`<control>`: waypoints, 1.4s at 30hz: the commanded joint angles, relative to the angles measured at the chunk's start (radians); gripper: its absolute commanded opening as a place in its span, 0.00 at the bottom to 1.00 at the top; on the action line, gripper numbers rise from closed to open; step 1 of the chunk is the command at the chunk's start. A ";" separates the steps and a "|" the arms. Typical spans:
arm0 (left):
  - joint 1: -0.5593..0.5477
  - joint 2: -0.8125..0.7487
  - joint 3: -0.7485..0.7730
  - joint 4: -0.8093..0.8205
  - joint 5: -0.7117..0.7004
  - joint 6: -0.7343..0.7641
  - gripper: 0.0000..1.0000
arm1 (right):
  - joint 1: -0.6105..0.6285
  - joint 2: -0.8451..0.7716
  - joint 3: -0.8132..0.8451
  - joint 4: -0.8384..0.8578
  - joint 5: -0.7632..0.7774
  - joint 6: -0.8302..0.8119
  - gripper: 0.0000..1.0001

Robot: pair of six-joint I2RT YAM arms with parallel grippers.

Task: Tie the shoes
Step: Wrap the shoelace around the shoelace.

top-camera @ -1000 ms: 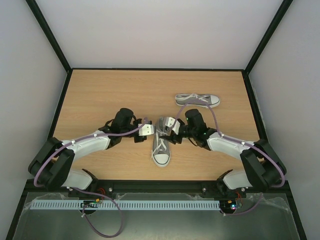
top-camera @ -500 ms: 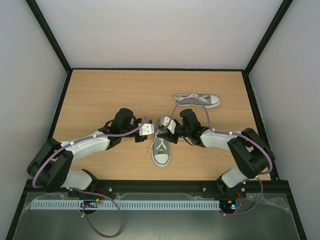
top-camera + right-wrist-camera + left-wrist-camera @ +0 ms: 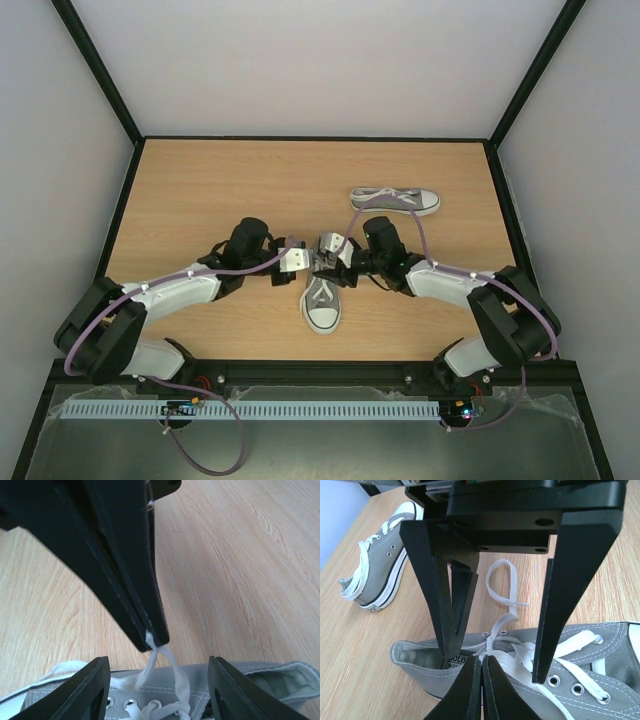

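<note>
Pinching a lace point(image 3: 172, 672) of the near shoe point(image 3: 322, 305), left pincer is clenched; right pincer straddles it, half open.

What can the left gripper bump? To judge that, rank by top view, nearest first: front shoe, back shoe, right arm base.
1. Front shoe: under the left gripper.
2. Back shoe: behind, to the right.
3. Right arm base: near edge, far right.

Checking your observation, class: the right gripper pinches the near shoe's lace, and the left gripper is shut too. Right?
No. The right gripper is open, fingers apart, as the right wrist view shows. The left gripper does pinch the lace of the near shoe.
</note>
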State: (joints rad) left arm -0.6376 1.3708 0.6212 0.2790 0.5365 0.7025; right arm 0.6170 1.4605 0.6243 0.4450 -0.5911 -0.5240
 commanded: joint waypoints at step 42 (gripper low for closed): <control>-0.036 0.046 0.042 -0.025 0.013 -0.214 0.02 | 0.015 -0.029 -0.040 0.004 0.060 -0.016 0.27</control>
State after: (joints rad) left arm -0.6624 1.4330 0.6853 0.2214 0.5407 0.4999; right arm 0.6281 1.4750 0.5919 0.4736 -0.5426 -0.5526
